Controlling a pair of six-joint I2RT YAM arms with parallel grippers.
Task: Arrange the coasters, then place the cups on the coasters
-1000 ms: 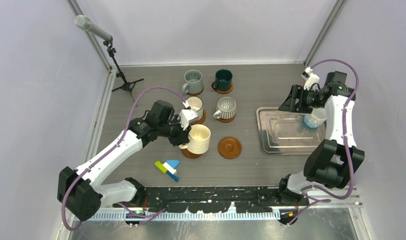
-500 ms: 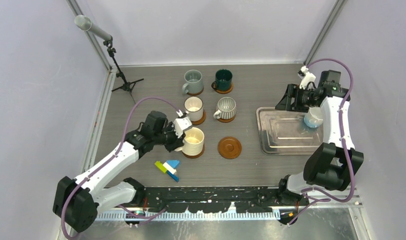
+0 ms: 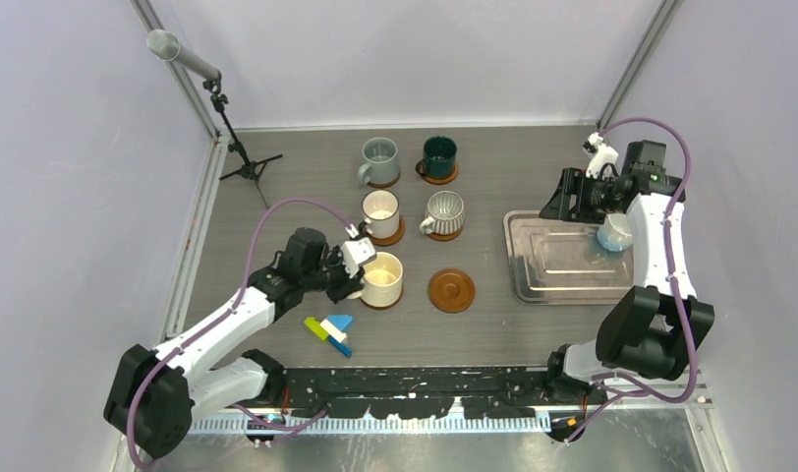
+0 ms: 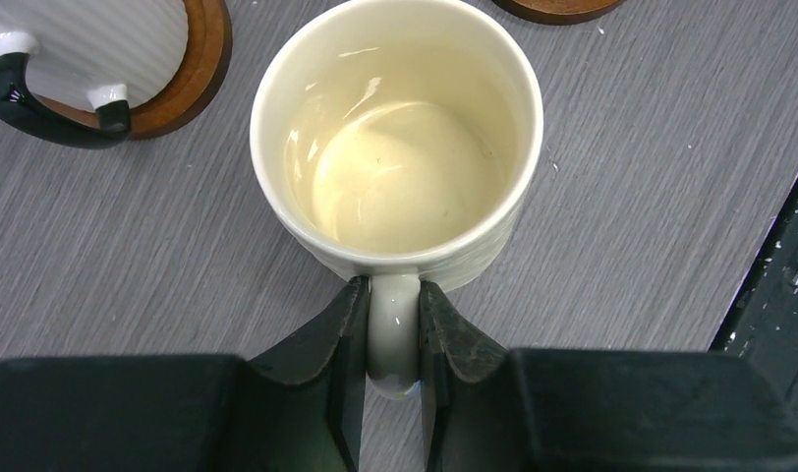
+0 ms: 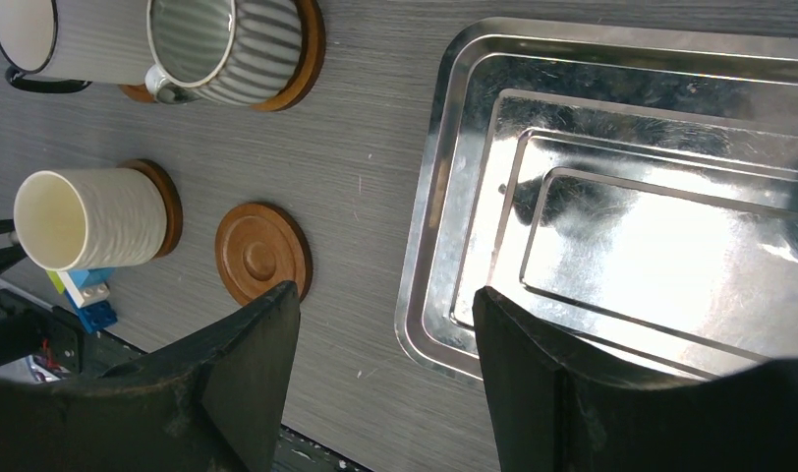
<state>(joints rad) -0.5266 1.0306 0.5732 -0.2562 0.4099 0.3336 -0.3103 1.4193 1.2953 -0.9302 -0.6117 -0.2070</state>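
6 mugs (image 3: 380, 157), 6 coasters (image 3: 451, 290). Left fingers (image 4: 341, 344) clamped on cream mug (image 4: 395, 177) handle, mug on a coaster (image 5: 165, 202). Right fingers (image 5: 248, 374) spread, empty, over steel tray (image 3: 557, 265); sixth mug (image 3: 616, 234) near them on the tray. Grey wood-grain worktop (image 3: 297, 187), pale walls (image 3: 425, 59).

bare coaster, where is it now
In the top view, the bare coaster lies right of the cream mug, left of the steel tray.

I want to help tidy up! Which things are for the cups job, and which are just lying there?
For the job: cream cup, other cups, coasters.
Just lying about: toy blocks, metal tray, stand.
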